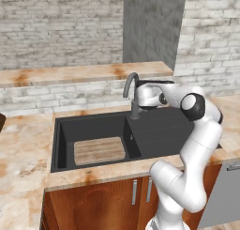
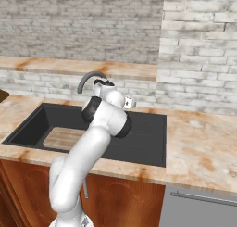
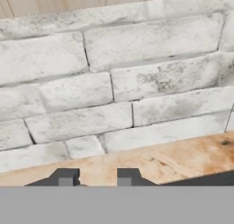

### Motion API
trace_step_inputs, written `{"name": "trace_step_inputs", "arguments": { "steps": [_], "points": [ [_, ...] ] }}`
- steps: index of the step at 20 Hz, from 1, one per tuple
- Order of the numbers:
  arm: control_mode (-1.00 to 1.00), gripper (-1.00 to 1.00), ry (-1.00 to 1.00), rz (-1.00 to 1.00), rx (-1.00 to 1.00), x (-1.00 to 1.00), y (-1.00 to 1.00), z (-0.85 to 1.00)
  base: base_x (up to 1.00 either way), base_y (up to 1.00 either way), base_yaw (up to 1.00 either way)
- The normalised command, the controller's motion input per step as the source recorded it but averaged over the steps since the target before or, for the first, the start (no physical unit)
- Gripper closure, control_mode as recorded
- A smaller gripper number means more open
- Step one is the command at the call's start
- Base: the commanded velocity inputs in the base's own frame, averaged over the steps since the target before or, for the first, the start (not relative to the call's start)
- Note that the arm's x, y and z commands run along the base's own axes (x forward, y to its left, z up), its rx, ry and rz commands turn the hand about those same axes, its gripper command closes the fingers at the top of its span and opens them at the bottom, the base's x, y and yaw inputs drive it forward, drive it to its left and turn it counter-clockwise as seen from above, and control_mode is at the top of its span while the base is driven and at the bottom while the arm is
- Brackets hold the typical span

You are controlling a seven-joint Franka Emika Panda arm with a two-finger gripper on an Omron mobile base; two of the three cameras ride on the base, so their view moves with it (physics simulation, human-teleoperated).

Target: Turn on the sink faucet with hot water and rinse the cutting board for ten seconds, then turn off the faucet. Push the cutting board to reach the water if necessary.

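reaching for the tall dark grey gooseneck faucet point(image 1: 132, 94) w/ the 2-finger gripper point(image 3: 96, 176) jaws narrow and empty, no water visible yet, light brown wooden cutting board point(image 1: 99, 150) flat in the matte black sink point(image 1: 159, 133) basin; next prob needs nudging the lever to hot.

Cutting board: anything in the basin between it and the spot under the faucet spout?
Nothing visible. The cutting board lies flat on the floor of the deep basin of the sink, with bare black floor between it and the spot below the sink faucet. No water is running.
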Motion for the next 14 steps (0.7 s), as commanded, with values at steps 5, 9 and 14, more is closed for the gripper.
{"name": "trace_step_inputs", "arguments": {
  "steps": [5, 9, 14],
  "points": [
    [-1.0, 1.0, 0.0, 0.0, 0.0, -0.11, -0.02, -0.03, 0.0, 0.0, 0.0],
    [-1.0, 1.0, 0.0, 0.01, 0.0, -0.23, -0.08, -0.1, 0.0, 0.0, 0.0],
    [-1.0, 1.0, 0.0, 0.03, 0.0, -0.28, -0.07, -0.07, 0.0, 0.0, 0.0]
  ]
}}
